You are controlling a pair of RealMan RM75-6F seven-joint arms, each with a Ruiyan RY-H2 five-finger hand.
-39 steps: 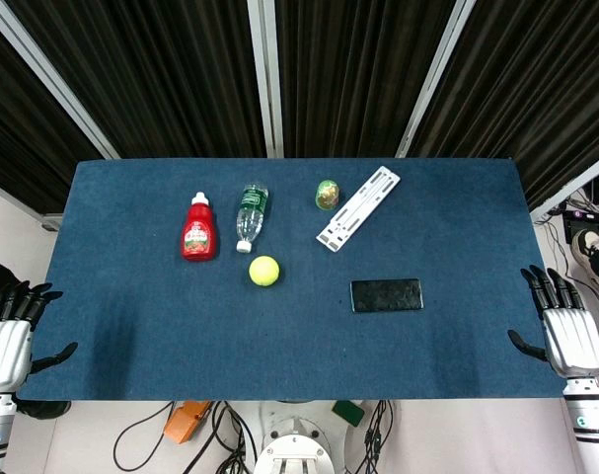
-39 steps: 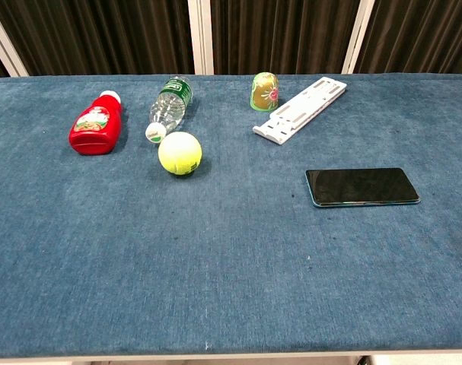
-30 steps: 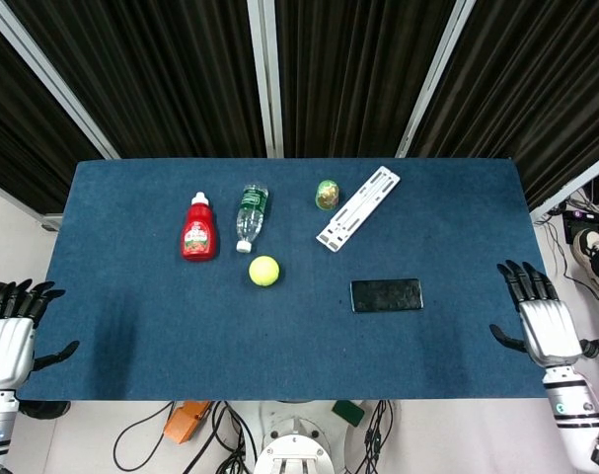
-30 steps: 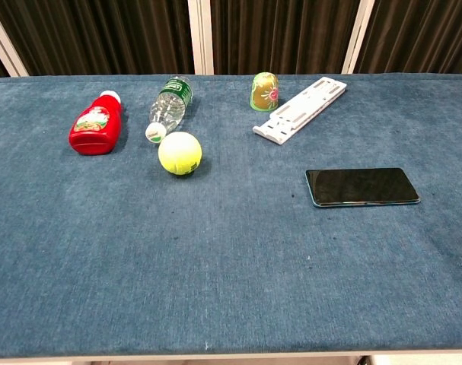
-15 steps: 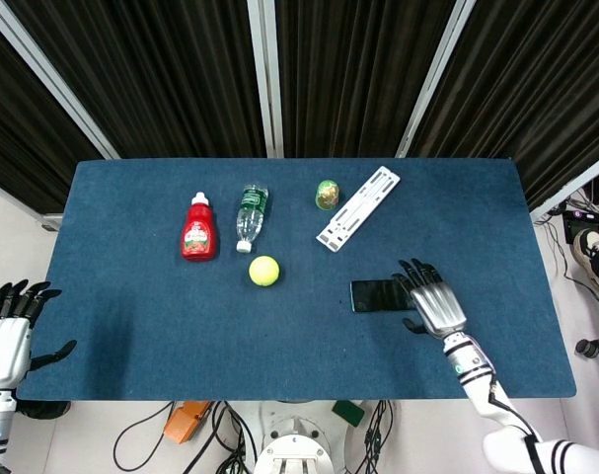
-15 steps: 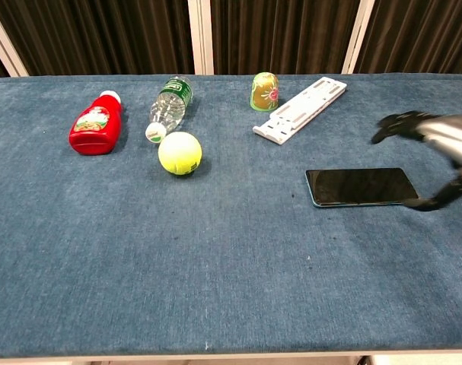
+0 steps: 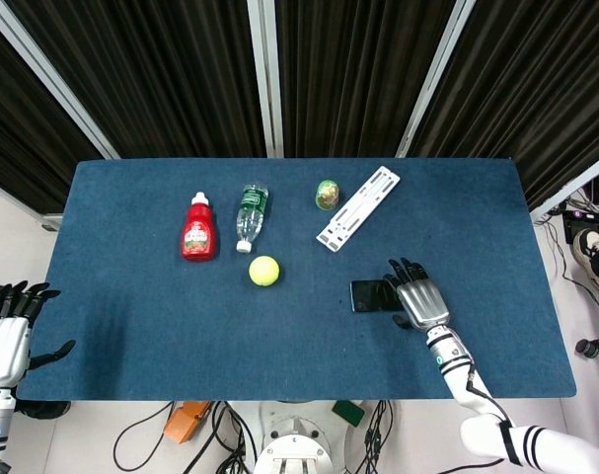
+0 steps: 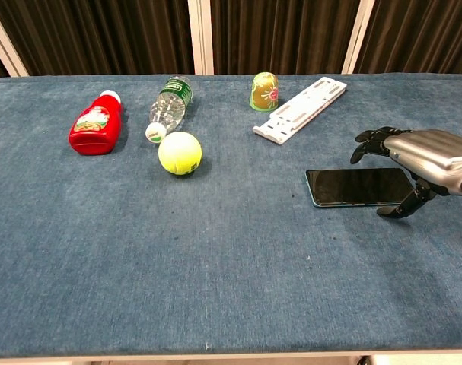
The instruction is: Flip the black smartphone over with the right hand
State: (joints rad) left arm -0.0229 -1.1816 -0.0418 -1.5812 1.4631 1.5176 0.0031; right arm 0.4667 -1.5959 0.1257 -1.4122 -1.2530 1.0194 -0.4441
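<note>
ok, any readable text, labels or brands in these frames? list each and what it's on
No text here can be read.
red ketchup bottle: printed label, too blurred to read.
water bottle: green label with white print, too small to read.
small green cup: a picture, no legible words.
black smartphone: dark blank face, nothing showing.
white stand: no markings visible.

The table [image 8: 139, 289] wears matt blue cloth with a short nap. On it the black smartphone [image 8: 352, 186] shows a glossy glass face. Above the phone, the right hand [image 8: 425, 163] has a smooth silvery shell with black fingers [image 8: 368, 141]. The ketchup bottle [image 8: 96, 122] is shiny red plastic.
</note>
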